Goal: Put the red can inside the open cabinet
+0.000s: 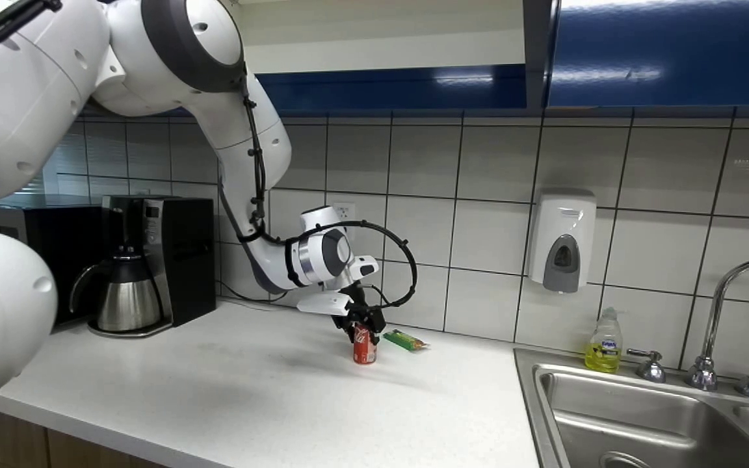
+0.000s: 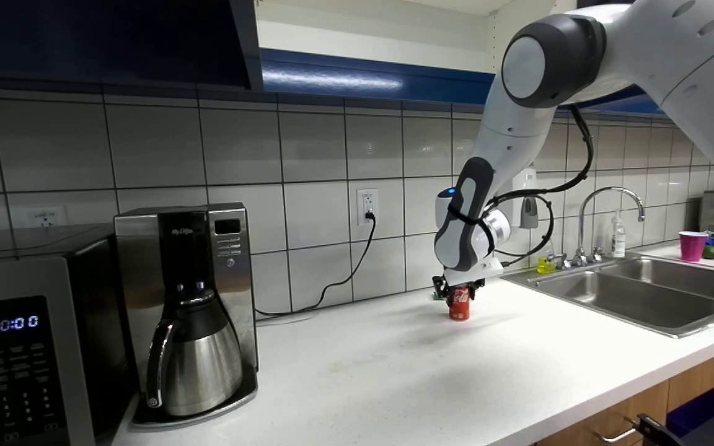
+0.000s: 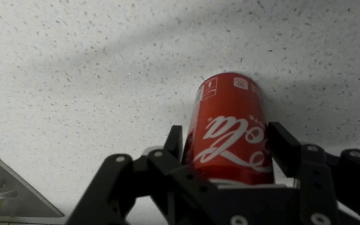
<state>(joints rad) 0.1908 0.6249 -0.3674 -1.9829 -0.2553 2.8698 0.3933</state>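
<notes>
We had the red can [image 1: 365, 349] upright on the white counter [image 1: 238, 390], well below the open cabinet [image 1: 387, 39]; its cream interior and blue lower edge showed in both exterior views. Arm [image 2: 518, 133] hung down over the counter, gripper [image 3: 225, 137] around the can's upper part. In the wrist view we saw the can between the two fingers [image 3: 281, 150]: one looked right against its side, a thin gap seemed to show by the other's tip. Clamped or just straddling? We couldn't tell. The can's white lettering was upside down in that view. A green packet [image 1: 405, 340] lay near the can, toward the tiled wall [image 1: 420, 156]. In an exterior view we tagged the sink [image 1: 528, 390], yellow dish soap [image 1: 604, 348] by its rim and a wall dispenser [image 1: 563, 237] above. In an exterior view we also logged the coffee maker [image 2: 233, 297], just beside the microwave [image 2: 22, 371], display at 0:00.
</notes>
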